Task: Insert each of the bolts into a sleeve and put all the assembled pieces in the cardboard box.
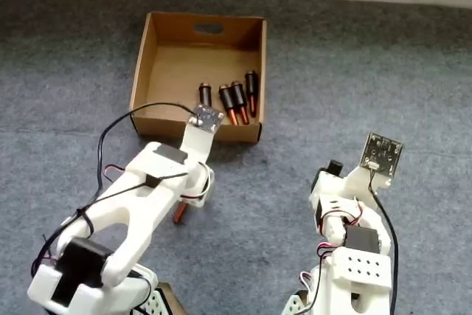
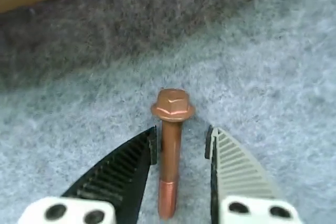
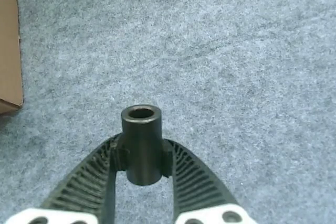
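The cardboard box (image 1: 142,79) sits at the far side, open on top with a handle slot in its back wall. Four assembled pieces (image 1: 234,101) are in it already, black sleeves with copper bolts poking out, all bunched toward the near right corner.

Everything sits on grey low-pile carpet (image 1: 354,71), with a pale strip along the far edge.

The left gripper (image 2: 181,132) is down on the carpet just in front of the box. Its jaws are spread either side of a copper bolt (image 2: 170,145) lying flat there, with a gap on at least one side, so it isn't clamped. The right gripper (image 3: 143,148) is off to the right, squeezed onto a black sleeve (image 3: 141,129) with the bore facing the wrist camera.
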`<control>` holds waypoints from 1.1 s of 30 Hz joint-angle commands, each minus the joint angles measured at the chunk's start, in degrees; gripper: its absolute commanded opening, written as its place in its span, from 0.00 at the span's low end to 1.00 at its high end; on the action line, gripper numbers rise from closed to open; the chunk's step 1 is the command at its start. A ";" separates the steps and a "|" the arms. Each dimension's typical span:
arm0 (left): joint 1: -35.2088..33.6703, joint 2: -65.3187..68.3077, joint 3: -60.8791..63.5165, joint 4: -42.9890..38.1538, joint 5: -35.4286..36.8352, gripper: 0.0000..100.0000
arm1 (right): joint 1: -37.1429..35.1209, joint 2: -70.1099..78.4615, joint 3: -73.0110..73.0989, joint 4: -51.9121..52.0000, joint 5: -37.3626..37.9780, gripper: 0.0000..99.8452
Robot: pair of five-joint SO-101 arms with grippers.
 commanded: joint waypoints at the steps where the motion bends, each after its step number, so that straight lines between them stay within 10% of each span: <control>1: 0.75 2.95 -4.44 2.20 -0.18 0.18 | 0.57 -0.84 -0.22 -1.19 -0.44 0.01; 21: 0.92 1.01 -4.88 1.93 -0.44 0.01 | 0.48 -0.84 -0.22 -1.19 -0.44 0.01; 33: 0.92 -39.16 7.60 2.46 -0.26 0.01 | 0.13 -2.24 -1.19 -1.19 -0.70 0.01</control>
